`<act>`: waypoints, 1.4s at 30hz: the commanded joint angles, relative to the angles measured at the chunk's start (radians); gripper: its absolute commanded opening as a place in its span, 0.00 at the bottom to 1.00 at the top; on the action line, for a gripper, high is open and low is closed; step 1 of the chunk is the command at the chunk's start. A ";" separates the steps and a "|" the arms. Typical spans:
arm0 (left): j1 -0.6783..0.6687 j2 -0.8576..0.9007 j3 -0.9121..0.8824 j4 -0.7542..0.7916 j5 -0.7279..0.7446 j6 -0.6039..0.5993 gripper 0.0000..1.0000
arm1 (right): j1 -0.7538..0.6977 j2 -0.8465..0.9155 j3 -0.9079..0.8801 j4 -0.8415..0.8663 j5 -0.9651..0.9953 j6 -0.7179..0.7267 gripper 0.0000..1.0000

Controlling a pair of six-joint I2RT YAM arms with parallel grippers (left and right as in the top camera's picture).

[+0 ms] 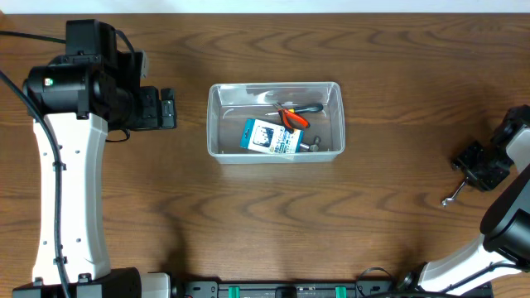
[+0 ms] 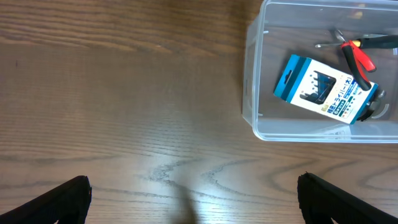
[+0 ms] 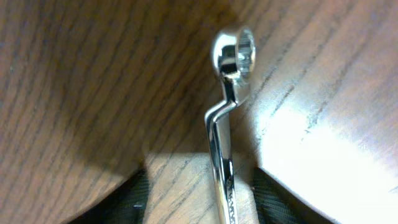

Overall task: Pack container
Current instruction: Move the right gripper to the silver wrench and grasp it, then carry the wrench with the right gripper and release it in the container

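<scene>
Overhead, the clear container [image 1: 217,124] sits mid-table, between the two arms, where either could reach it. A blue-and-white box [image 1: 269,137] and red-handled pliers [image 1: 294,117] lie inside it, so packing looks partly done. The left gripper [image 1: 169,108] hangs just beside the container's left wall, carrying nothing. The right gripper [image 1: 471,165] is well apart from the container, at the table's [image 1: 389,232] right edge, low over a ring spanner [image 1: 451,197] whose end pokes out from under it. This is probably the next item to pack.

From the left wrist, the two fingers [image 2: 62,199] show only at the bottom corners, spread wide with bare wood between them. The container's corner lies ahead and to the right, untouched.

From the right wrist, the spanner's shank runs straight down between the dark fingertips [image 3: 134,198], its ring pointing away. That suits a pinch across the shank. The jaws are part-way apart and straddle the shank. Wood shows on either side, with more on the left, so they do not appear clamped. Contact below the frame cannot be ruled out.
</scene>
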 commanded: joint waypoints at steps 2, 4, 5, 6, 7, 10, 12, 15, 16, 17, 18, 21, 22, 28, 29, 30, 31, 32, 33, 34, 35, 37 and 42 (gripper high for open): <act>-0.002 -0.002 -0.003 -0.010 0.003 0.011 0.98 | -0.003 0.072 -0.038 -0.005 -0.031 0.003 0.33; -0.002 -0.002 -0.003 -0.011 0.003 0.011 0.98 | -0.003 0.072 -0.038 -0.008 -0.031 0.004 0.29; -0.002 -0.002 -0.003 -0.011 0.003 0.011 0.98 | -0.003 0.072 -0.038 -0.008 -0.032 0.004 0.27; -0.002 -0.002 -0.003 -0.010 0.003 0.011 0.98 | -0.003 0.072 -0.038 -0.008 -0.032 0.004 0.25; -0.002 -0.002 -0.003 -0.011 0.003 0.010 0.98 | -0.003 0.072 -0.038 -0.007 -0.032 0.004 0.23; -0.002 -0.002 -0.003 -0.011 0.003 0.010 0.98 | -0.003 0.072 -0.038 -0.007 -0.032 0.007 0.18; -0.002 -0.002 -0.003 -0.011 0.003 0.011 0.98 | -0.003 0.072 -0.038 -0.006 -0.032 0.006 0.16; -0.002 -0.002 -0.003 -0.011 0.003 0.010 0.98 | -0.003 0.072 -0.038 -0.004 -0.032 0.007 0.11; -0.002 -0.002 -0.003 -0.011 0.003 0.011 0.98 | -0.003 0.072 -0.038 -0.003 -0.034 0.007 0.11; -0.002 -0.002 -0.003 -0.011 0.003 0.011 0.98 | -0.003 0.072 -0.038 -0.003 -0.035 0.007 0.10; -0.002 -0.002 -0.003 -0.011 0.003 0.011 0.98 | -0.002 0.072 -0.038 -0.003 -0.038 0.006 0.07; -0.002 -0.002 -0.003 -0.010 0.003 0.011 0.98 | -0.002 0.072 -0.038 -0.001 -0.050 0.007 0.02; -0.002 -0.002 -0.003 -0.010 0.003 0.011 0.98 | -0.002 0.072 -0.038 0.000 -0.051 0.007 0.02; -0.002 -0.002 -0.003 -0.010 0.003 0.011 0.98 | -0.002 0.072 -0.038 0.004 -0.068 0.005 0.01; -0.002 -0.002 -0.003 -0.010 0.003 0.014 0.98 | 0.000 0.072 -0.038 0.008 -0.085 -0.003 0.01; -0.002 -0.002 -0.003 -0.010 0.003 0.014 0.98 | 0.003 0.072 -0.038 0.010 -0.092 -0.005 0.01; -0.002 -0.002 -0.003 -0.010 0.003 0.014 0.98 | 0.008 0.071 -0.037 0.012 -0.100 -0.005 0.01; -0.002 -0.002 -0.003 -0.010 0.003 0.014 0.98 | 0.012 0.069 -0.036 0.012 -0.102 -0.005 0.01; -0.002 -0.002 -0.003 -0.010 0.003 0.014 0.98 | 0.019 0.064 -0.035 0.012 -0.102 -0.005 0.01; -0.002 -0.002 -0.003 -0.010 0.003 0.014 0.98 | 0.026 0.057 -0.033 0.012 -0.102 -0.005 0.01; -0.002 -0.002 -0.003 -0.010 0.003 0.014 0.98 | 0.036 0.045 -0.031 0.012 -0.101 -0.006 0.01; -0.002 -0.002 -0.003 -0.010 0.003 0.014 0.98 | 0.060 0.013 -0.026 0.016 -0.101 -0.013 0.01; -0.002 -0.002 -0.003 -0.010 0.003 0.014 0.98 | 0.135 -0.098 0.003 0.015 -0.102 -0.038 0.01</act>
